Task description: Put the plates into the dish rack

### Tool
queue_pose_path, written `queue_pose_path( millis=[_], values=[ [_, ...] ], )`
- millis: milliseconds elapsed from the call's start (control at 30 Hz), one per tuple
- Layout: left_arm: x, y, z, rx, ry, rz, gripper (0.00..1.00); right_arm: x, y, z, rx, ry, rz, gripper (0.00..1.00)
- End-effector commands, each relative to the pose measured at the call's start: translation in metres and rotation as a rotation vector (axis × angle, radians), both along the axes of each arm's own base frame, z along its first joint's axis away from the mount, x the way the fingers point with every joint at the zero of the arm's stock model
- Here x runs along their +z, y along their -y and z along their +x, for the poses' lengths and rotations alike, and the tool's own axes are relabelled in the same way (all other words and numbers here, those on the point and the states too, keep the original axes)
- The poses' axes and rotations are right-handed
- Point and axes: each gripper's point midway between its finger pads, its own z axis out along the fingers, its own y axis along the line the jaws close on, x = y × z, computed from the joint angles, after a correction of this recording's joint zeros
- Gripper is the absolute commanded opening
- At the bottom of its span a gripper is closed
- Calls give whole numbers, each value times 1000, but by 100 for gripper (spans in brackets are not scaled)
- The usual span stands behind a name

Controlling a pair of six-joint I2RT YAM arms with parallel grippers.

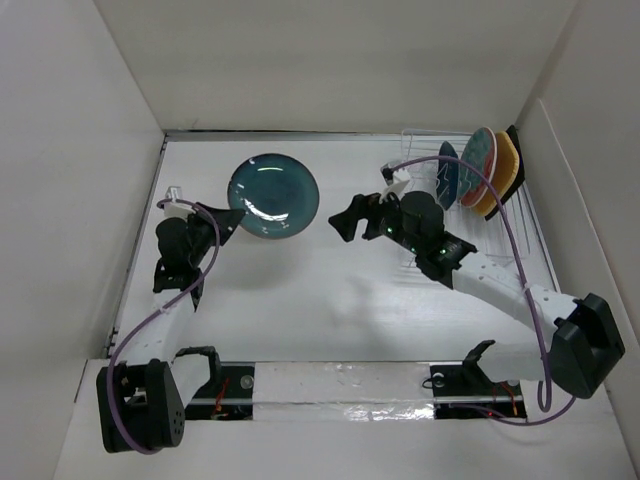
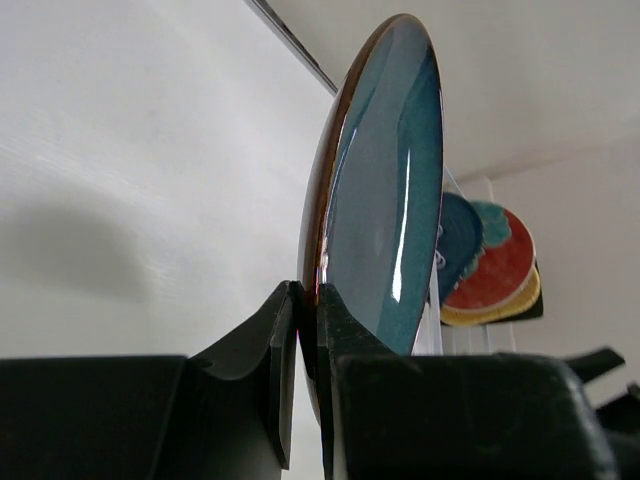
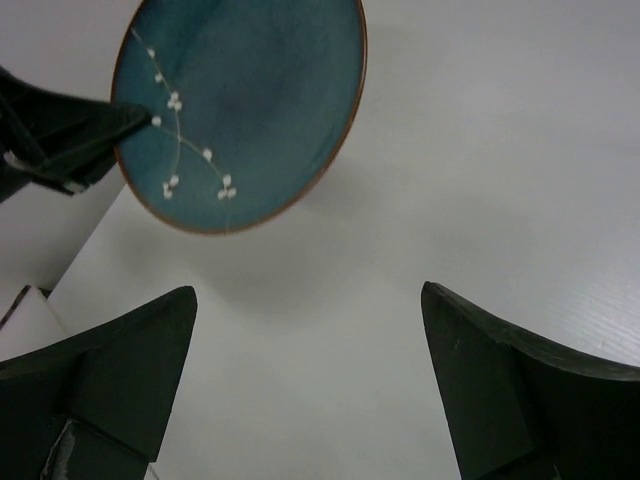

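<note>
The round dark teal plate (image 1: pixel 273 195) is held above the table at the back centre-left, its left rim pinched by my left gripper (image 1: pixel 232 218), which is shut on it. In the left wrist view the plate (image 2: pixel 385 200) shows nearly edge-on between the fingers (image 2: pixel 345 330). My right gripper (image 1: pixel 345 220) is open and empty, just right of the plate. Its wrist view shows the plate (image 3: pixel 240 100) ahead and the table between its fingers (image 3: pixel 500 380). The dish rack (image 1: pixel 424 150) at the back right holds the navy leaf plate (image 1: pixel 448 175), the red-rimmed floral plate (image 1: pixel 478 165), the tan woven plate (image 1: pixel 502 172) and the black-rimmed plate (image 1: pixel 514 160), all on edge.
White walls enclose the table on the left, back and right. The right arm's forearm (image 1: pixel 500 280) lies across the front of the rack. The racked plates also show behind the held plate in the left wrist view (image 2: pixel 500 270).
</note>
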Motion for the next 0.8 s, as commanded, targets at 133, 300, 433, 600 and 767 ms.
queue_pose_path(
  millis=[133, 300, 433, 600, 767],
  values=[
    [82, 43, -38, -224, 317, -68, 0, 39, -27, 26, 79, 64, 81, 99],
    [85, 61, -52, -314, 340, -64, 0, 20, -43, 40, 110, -9, 101, 99],
    [93, 72, -61, -375, 366, -66, 0, 15, -41, 49, 58, -30, 110, 99],
    [101, 89, -72, -465, 400, -67, 0, 21, -49, 45, 102, -11, 154, 97],
    [98, 96, -77, -510, 403, -71, 0, 18, -66, 24, 256, -12, 221, 38]
  ],
)
